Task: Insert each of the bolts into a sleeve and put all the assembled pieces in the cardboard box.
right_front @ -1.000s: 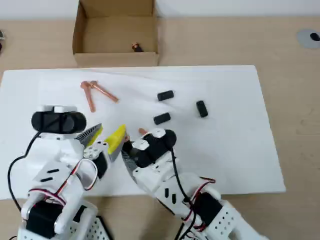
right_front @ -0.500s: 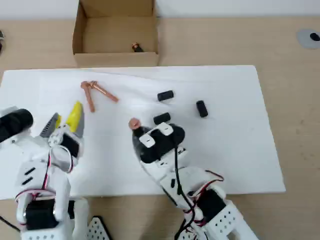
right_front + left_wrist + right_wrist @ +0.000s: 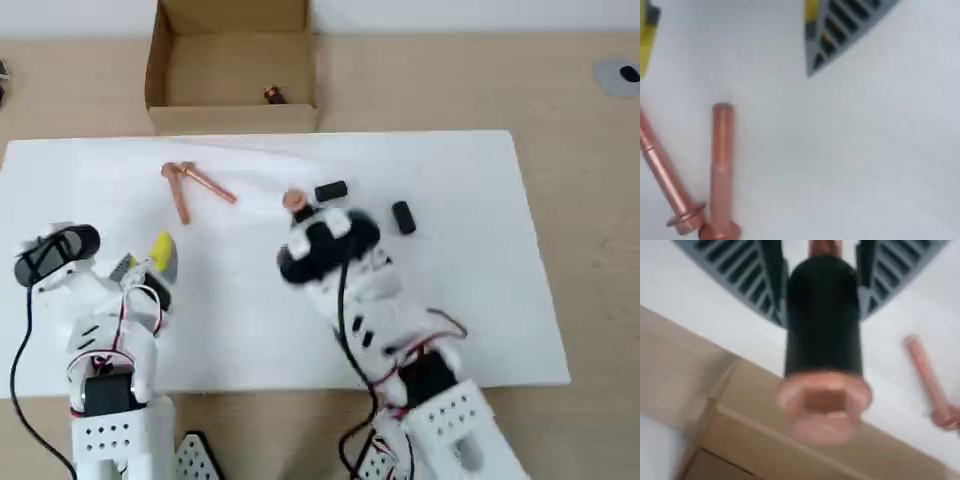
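Right pincer [image 3: 821, 285] clamps the black sleeve [image 3: 822, 335], bolt [image 3: 822, 402] inside, cardboard box [image 3: 755, 440] just beyond; rigid, light, probably slick, so I'd grip mid-sleeve.

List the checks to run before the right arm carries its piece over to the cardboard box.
1. Right pincer shut on assembled piece: ok.
2. Bolt head seated against its sleeve: ok.
3. Cardboard box open, finished piece inside, room left: ok.
4. Left pincer open, clear of the path: ok.
5. All bolts sleeved: not ok; two loose bolts and loose sleeves lie on the white sheet.
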`<state>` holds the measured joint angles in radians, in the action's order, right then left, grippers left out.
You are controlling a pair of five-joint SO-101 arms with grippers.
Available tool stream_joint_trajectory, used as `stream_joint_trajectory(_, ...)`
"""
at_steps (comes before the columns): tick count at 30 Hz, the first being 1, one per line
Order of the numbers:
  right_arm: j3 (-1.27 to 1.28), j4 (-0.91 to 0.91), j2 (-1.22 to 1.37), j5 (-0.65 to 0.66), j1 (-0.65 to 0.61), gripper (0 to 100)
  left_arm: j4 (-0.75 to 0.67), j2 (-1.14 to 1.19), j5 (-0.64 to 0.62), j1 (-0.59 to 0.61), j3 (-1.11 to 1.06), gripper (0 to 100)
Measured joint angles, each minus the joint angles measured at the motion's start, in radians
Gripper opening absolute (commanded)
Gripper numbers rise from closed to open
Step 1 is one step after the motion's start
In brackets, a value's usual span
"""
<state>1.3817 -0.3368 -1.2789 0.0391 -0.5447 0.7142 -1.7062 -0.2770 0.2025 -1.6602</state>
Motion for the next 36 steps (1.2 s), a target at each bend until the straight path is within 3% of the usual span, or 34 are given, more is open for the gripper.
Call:
stream_joint_trajectory(14,-0.835,0.017,1.069,-0.064,0.035,0.9,0.026,0.0,0.026,-0.002,0.0,22)
stream_joint_trajectory(20,-1.214,0.017,1.43,-0.064,0.052,0.9,0.089,0.049,0.11,-0.005,0.006,22)
stream_joint_trajectory(36,-2.209,-0.078,2.256,-0.064,0.146,0.9,-0.054,0.71,0.124,-0.029,0.247,20)
